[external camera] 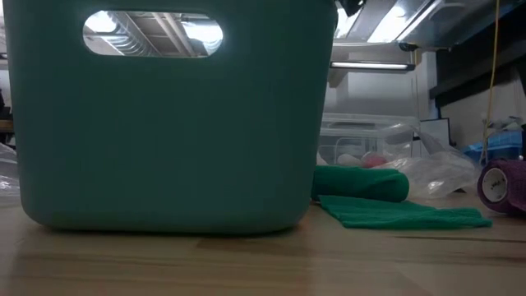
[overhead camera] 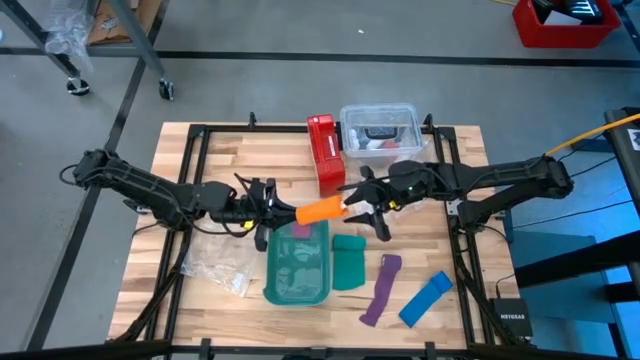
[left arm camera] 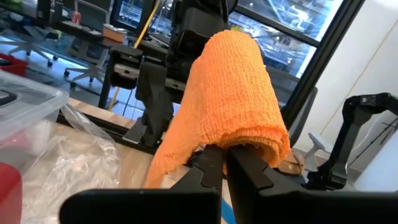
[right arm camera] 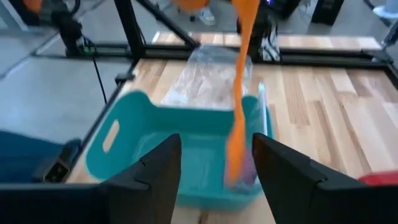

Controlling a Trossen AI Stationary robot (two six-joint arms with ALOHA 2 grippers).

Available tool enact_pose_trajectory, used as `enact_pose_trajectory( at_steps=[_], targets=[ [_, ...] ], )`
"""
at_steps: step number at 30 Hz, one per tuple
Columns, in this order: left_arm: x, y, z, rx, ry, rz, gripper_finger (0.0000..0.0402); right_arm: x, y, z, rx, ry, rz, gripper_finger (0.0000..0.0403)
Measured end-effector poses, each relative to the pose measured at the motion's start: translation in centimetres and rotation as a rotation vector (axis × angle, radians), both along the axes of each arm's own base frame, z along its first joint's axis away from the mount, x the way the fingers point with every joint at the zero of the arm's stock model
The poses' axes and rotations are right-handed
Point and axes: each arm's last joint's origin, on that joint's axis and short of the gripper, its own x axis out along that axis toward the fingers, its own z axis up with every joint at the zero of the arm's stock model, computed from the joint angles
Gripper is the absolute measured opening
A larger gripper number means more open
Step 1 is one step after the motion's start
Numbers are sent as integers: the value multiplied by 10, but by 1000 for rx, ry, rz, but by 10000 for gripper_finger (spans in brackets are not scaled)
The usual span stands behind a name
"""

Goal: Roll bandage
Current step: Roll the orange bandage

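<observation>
The orange bandage (overhead camera: pixel 322 210) is partly rolled and held in the air above the far rim of the teal basket (overhead camera: pixel 298 262). Its loose tail (right arm camera: pixel 238 106) hangs down into the basket. My left gripper (overhead camera: pixel 275 211) is shut on the roll's left end, and the roll fills the left wrist view (left arm camera: pixel 233 93). My right gripper (overhead camera: pixel 366 207) is at the roll's right end. It is open (right arm camera: pixel 214 168), one finger on either side of the hanging tail; I cannot tell whether they touch it. Neither gripper shows in the low view. My left gripper pinches the near end of the rolled bandage (left arm camera: pixel 239 144) between its two fingers (left arm camera: pixel 208 169). The fingers come level from the table's left, along the roll's axis. The roll is lifted clear above the basket, with its tail hanging slack below.
A red box (overhead camera: pixel 325 150) and a clear lidded container (overhead camera: pixel 380 130) stand at the far side. A green cloth (overhead camera: pixel 350 262), a purple strip (overhead camera: pixel 380 290) and a blue strip (overhead camera: pixel 425 298) lie right of the basket. A crumpled plastic bag (overhead camera: pixel 220 262) lies left of it.
</observation>
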Motion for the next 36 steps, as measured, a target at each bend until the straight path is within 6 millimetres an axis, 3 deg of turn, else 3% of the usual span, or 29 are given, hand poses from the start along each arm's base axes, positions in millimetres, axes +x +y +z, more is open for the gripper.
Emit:
enact_pose_trajectory(
  at_steps=[6, 15, 23, 36],
  targets=[
    [0, 0, 0, 0, 0, 0, 0, 11, 1, -7, 2, 5, -2, 153],
    [0, 0, 0, 40, 4, 2, 0, 23, 3, -25, 46, 95, 26, 9],
    [0, 0, -4, 57, 43, 2, 0, 21, 4, -23, 99, 94, 41, 5],
    [0, 1, -5, 184, 55, 39, 0, 20, 9, -21, 360, 176, 120, 2]
  ],
)
